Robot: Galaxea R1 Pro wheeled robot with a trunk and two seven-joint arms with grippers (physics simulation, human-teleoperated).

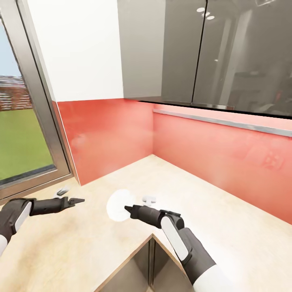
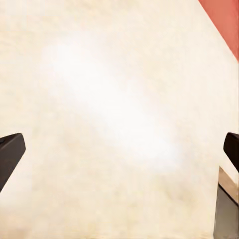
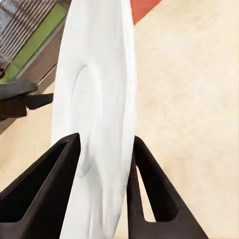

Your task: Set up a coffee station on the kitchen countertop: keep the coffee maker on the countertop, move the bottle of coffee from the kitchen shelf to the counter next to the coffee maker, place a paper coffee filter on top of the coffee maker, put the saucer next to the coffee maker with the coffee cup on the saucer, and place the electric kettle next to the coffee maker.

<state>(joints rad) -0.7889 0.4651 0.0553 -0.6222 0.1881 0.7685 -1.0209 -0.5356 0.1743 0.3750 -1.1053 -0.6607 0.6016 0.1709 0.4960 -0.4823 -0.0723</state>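
My right gripper (image 1: 128, 209) is shut on the white saucer (image 1: 117, 205), pinching its rim just above the beige countertop (image 1: 202, 211). In the right wrist view the saucer (image 3: 99, 89) stands on edge between the two dark fingers (image 3: 45, 184), and the gripper (image 3: 102, 154) clamps it from both sides. My left gripper (image 1: 77, 200) hovers low over the counter to the saucer's left. In the left wrist view it (image 2: 119, 149) is open, with only bare countertop (image 2: 109, 99) between the fingertips (image 2: 10, 149).
The counter wraps an inner corner under a red backsplash (image 1: 211, 154), with grey wall cabinets (image 1: 202, 48) overhead. A window (image 1: 20, 134) stands at the left. A small grey piece (image 1: 149, 199) of my right gripper shows beside the saucer. The counter's front edge (image 1: 152, 237) notches in below my right arm.
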